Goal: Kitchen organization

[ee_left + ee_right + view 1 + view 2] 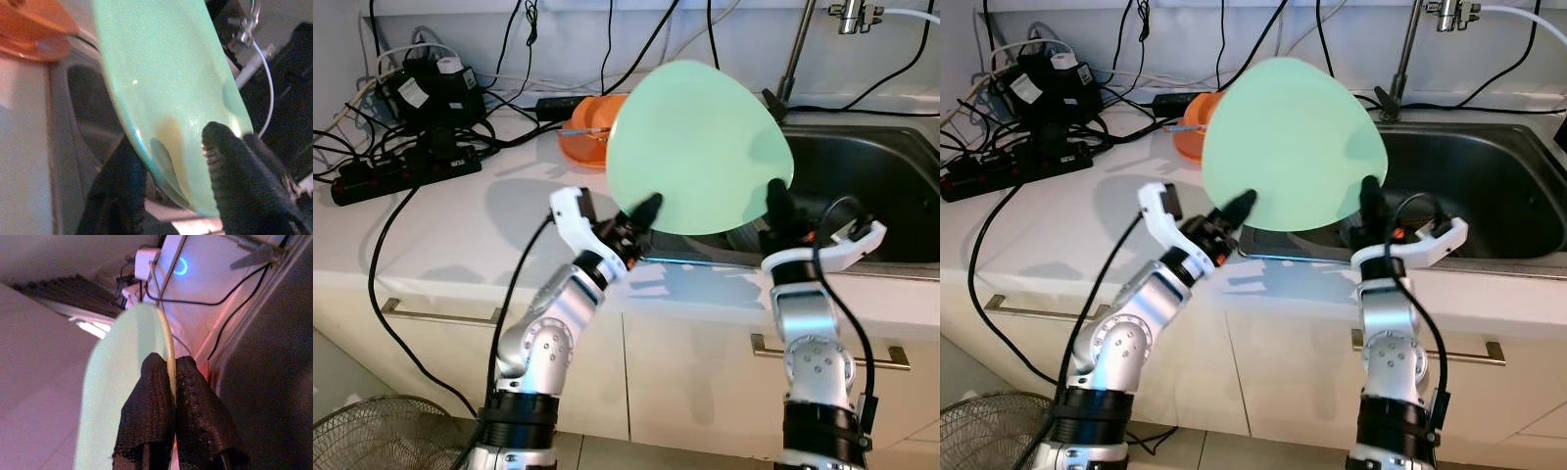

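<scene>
Green plate (700,147) is held tilted, pinched by right gripper only.

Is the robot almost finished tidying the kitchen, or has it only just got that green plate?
Nothing looks put away yet. In hand: the green plate, pinched at its rim by the right claw only, raised above the counter edge beside the sink. Left: setting the plate somewhere, and the orange bowl on the counter.

Green plate (700,147) blocks reach toward sink (871,186)
</scene>
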Robot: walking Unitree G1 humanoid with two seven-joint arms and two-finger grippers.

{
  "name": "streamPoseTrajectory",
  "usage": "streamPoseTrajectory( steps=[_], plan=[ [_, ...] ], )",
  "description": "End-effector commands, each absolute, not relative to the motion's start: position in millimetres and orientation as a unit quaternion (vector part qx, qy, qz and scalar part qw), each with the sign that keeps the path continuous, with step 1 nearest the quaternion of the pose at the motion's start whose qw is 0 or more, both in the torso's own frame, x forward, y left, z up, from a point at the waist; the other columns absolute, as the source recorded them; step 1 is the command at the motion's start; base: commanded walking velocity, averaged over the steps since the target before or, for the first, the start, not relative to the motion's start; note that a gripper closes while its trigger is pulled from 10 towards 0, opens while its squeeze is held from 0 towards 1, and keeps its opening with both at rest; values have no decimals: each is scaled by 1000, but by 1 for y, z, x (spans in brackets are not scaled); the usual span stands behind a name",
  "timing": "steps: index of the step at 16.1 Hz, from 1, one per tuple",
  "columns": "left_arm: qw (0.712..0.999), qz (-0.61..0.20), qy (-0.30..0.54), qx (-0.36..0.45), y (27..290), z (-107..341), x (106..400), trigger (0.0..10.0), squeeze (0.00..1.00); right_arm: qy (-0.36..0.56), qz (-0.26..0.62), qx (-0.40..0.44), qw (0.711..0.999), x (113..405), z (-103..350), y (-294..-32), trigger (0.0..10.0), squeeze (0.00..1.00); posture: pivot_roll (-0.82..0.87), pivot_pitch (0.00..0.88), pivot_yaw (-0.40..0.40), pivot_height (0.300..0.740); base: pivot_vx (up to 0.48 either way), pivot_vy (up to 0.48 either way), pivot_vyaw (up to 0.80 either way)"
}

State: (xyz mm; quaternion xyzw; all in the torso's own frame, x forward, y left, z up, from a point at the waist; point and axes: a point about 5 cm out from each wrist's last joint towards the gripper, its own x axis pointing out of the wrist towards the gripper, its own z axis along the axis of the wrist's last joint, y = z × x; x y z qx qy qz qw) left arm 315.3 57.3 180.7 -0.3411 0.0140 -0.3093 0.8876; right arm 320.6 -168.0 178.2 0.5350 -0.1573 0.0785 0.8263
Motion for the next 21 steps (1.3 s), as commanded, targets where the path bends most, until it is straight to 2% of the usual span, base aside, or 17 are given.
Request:
streamPoseTrajectory(
  steps=[1,4,5,11,12,13,14,16,19,21],
  plan=[
    [887,-330,11,-323,53,183,312,10000,1000,-173,70,547,816,323,185,-173,0,0,15,5,88,740,0,0,0],
    [894,-347,22,-281,49,179,308,10000,1000,-188,35,551,813,325,186,-185,0,0,16,1,89,740,0,0,0],
    [895,-361,25,-261,45,177,305,10000,0,-198,23,545,814,327,190,-191,0,0,16,0,89,740,0,0,0],
    [902,-382,41,-197,38,168,300,10000,0,-238,-16,520,820,333,207,-216,0,0,18,0,86,740,0,0,0],
    [904,-389,44,-170,37,166,298,10000,0,-243,-42,495,833,335,210,-225,7686,0,20,0,85,740,0,0,0],
    [906,-392,48,-150,36,164,297,10000,0,-242,-59,461,851,337,211,-230,10000,0,22,0,84,740,0,0,0],
    [909,-393,56,-125,36,160,295,10000,0,-240,-85,408,877,339,212,-235,10000,0,22,0,85,740,0,0,0],
    [911,-392,61,-111,36,158,294,10000,0,-239,-96,387,886,340,212,-237,10000,0,23,0,83,740,0,0,0],
    [920,-381,77,-51,44,151,293,10000,0,-240,-105,298,918,347,215,-237,10000,0,32,0,78,740,0,0,0],
    [920,-382,78,-48,44,151,293,10000,0,-241,-98,276,925,350,216,-234,10000,0,37,0,78,740,0,0,0]
  ],
)
